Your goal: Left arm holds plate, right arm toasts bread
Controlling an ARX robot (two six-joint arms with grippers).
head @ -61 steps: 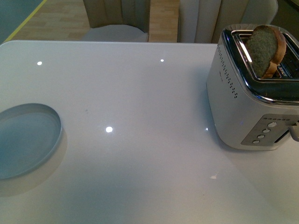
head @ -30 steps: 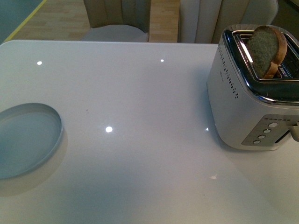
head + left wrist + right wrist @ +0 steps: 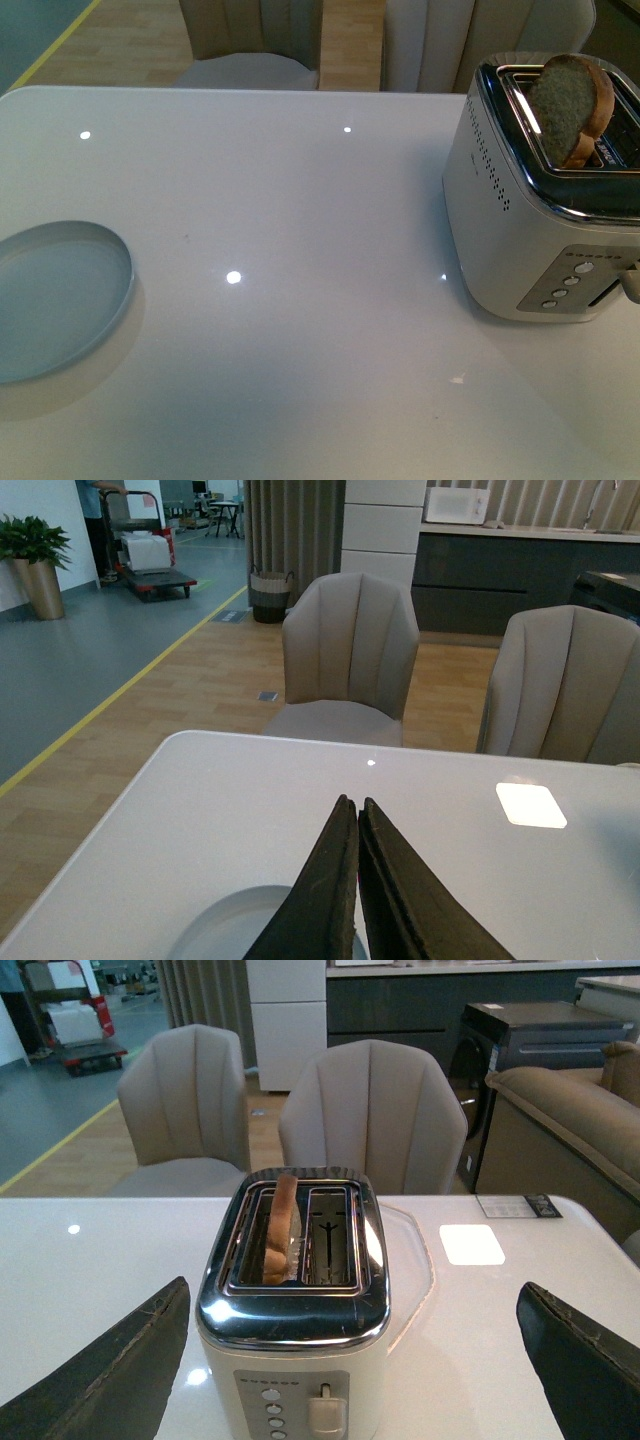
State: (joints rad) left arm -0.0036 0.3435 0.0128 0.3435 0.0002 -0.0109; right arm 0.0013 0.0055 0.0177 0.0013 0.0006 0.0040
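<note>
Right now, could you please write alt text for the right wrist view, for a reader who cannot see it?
A silver toaster stands on a white table with one bread slice upright in one of its two slots. The right gripper is open, its dark fingers either side of the toaster; two empty chairs stand behind.

You're looking at a showroom-style mock kitchen and dining area inside a larger workplace. A glossy white worktop (image 3: 300,220) carries a toaster (image 3: 293,1310), padded dining chairs (image 3: 350,650) stand at its far edge, dark cabinets (image 3: 500,580) and a microwave (image 3: 457,504) behind, yet yellow floor tape (image 3: 120,695) and a trolley (image 3: 150,555) suggest a lab.
</note>
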